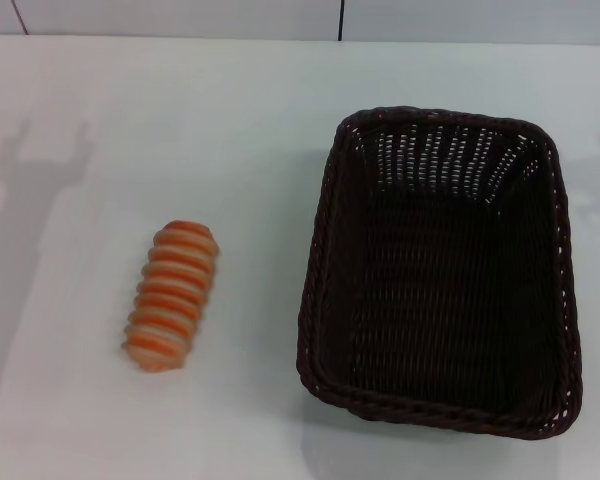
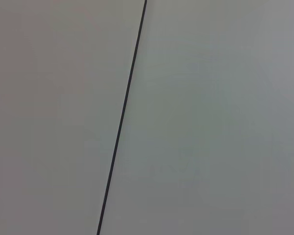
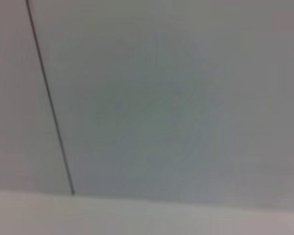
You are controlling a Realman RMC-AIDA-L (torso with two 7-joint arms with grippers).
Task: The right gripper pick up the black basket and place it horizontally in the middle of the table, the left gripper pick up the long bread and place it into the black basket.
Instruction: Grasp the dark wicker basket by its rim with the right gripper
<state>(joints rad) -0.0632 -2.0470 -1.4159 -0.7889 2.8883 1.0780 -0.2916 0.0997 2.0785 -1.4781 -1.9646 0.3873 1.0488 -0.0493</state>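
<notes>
White surface [image 1: 230,130] carries the black basket [image 1: 442,270] on the robot's right, long axis running away from the robot, empty, and the long bread [image 1: 172,294] well apart on the left. Basket looks light, stiff wicker: pinch the braided rim mid-side; bread looks light with ridges, so grip across its middle. Left gripper's jaws open; right gripper is not in view, jaws state unknown.
</notes>
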